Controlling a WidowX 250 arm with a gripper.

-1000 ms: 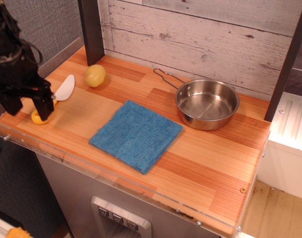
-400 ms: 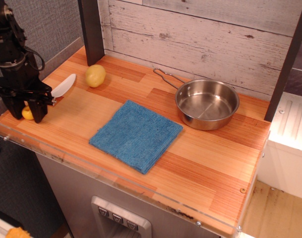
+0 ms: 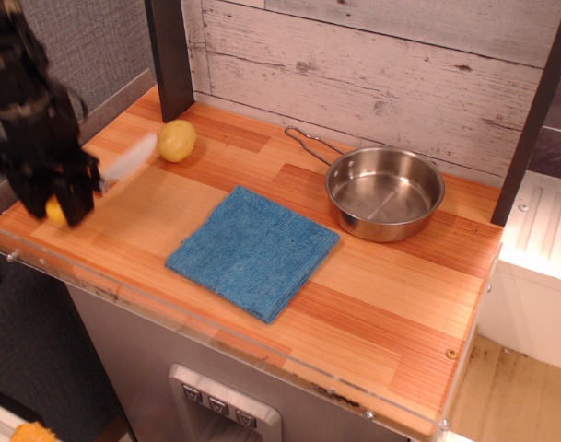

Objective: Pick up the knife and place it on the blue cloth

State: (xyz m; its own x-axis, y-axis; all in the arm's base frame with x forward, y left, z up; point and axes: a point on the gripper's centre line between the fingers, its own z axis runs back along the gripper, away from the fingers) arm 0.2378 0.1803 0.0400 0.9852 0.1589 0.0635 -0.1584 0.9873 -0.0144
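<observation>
Knife (image 3: 123,162) at the pincer (image 3: 52,204), far left end of the wooden counter (image 3: 372,304): yellow handle end showing as a small patch between the black fingers, white blade blurred and projecting toward 2 o'clock from the pincer. Pincer pinching knife at the handle. Whether knife rests on the counter or hangs just above it: cannot tell, blur too strong. Blade tip just short of the yellowish round ball (image 3: 177,140), which lies at 2 o'clock from the pincer; touching or not, unclear.

Arm black, blurred, descending from the upper left corner, fingers pointing down near the counter's front-left edge.

Blue cloth (image 3: 253,250) flat at counter centre, at 3 to 4 o'clock from the pincer, well apart from the knife. Steel pan (image 3: 384,192) at 2 o'clock from the cloth, near its upper right corner, wire handle toward 10 o'clock.
</observation>
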